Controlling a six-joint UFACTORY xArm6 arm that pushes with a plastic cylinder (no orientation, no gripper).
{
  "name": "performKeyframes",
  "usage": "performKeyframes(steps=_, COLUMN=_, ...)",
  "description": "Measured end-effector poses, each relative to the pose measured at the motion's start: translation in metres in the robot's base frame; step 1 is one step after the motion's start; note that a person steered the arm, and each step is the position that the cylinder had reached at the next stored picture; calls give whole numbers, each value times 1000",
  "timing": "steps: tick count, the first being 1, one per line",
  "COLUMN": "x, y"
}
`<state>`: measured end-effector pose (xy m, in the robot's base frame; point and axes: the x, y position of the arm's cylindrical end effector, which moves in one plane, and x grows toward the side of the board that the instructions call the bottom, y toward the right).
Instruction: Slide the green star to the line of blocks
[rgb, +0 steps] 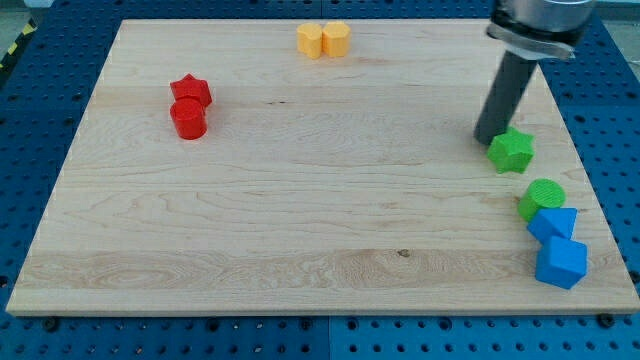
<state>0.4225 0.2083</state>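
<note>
The green star (512, 150) lies near the view's right edge of the wooden board (300, 220). My tip (488, 138) stands just to its upper left, touching or almost touching it. Below the star, a green cylinder (541, 199), a blue block (553, 223) and a blue cube (562, 262) form a short line running towards the view's bottom right. A small gap separates the star from the green cylinder.
A red star (191, 91) and a red cylinder (188, 119) sit together at the upper left. Two yellow blocks (323, 40) sit side by side at the top middle. The board's right edge is close to the star and the line.
</note>
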Motion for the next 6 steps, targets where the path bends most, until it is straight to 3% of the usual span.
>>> performKeyframes(steps=3, x=1, y=47)
performKeyframes(steps=6, x=17, y=47)
